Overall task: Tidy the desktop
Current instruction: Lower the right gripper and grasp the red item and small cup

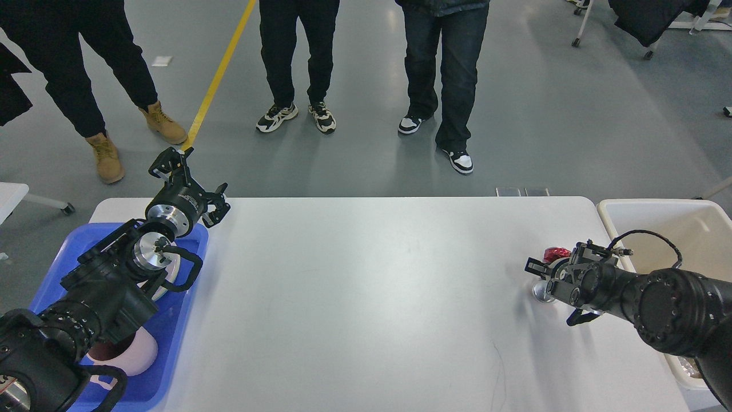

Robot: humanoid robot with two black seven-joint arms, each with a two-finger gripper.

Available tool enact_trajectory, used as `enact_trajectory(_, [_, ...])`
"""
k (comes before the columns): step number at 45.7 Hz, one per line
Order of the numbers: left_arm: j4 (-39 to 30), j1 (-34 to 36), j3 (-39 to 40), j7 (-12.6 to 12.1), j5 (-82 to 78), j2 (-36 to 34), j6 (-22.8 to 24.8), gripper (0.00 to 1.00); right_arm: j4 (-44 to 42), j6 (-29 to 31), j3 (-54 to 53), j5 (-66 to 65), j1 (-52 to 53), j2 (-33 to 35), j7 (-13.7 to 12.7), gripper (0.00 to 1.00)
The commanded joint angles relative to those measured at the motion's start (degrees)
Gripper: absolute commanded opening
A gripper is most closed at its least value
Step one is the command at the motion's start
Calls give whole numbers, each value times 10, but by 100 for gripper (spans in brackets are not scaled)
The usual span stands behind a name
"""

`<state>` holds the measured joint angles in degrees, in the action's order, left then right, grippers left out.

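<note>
Desktop (366, 297), white and smooth, fills the lower middle of the frame. At its right side our right gripper (538, 276) sits low over a crumpled red and silver can (553, 255) lying there; we cannot tell whether the fingers grip it. At the upper left our left gripper (191, 180) hovers with fingers spread wide, holding nothing, above a blue tray (177, 320) at the left edge. A cream bin (680, 220) stands at the right edge.
</note>
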<state>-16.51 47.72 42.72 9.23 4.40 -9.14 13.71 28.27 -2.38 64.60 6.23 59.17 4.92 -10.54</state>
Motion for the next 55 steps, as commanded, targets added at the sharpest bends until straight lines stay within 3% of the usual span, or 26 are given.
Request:
enact_trajectory(1, [0, 0, 0, 0, 0, 0, 0, 97, 1, 0, -1, 0, -2, -1, 0, 48])
enact_trajectory(12, [0, 0, 0, 1, 0, 0, 0, 97, 2, 2, -4, 1, -2, -1, 0, 35])
enact_trajectory(32, [0, 0, 0, 0, 0, 0, 0, 97, 8, 6, -5, 0, -2, -1, 0, 30])
enact_trajectory(43, [0, 0, 0, 0, 0, 0, 0, 97, 14, 11, 0, 0, 6, -1, 1, 9])
enact_trajectory(45, [0, 0, 0, 0, -1, 0, 0, 97, 19, 11, 3, -1, 7, 0, 1, 1])
enact_trajectory(55, [0, 0, 0, 0, 0, 0, 0, 97, 82, 40, 3, -14, 80, 15, 4, 0])
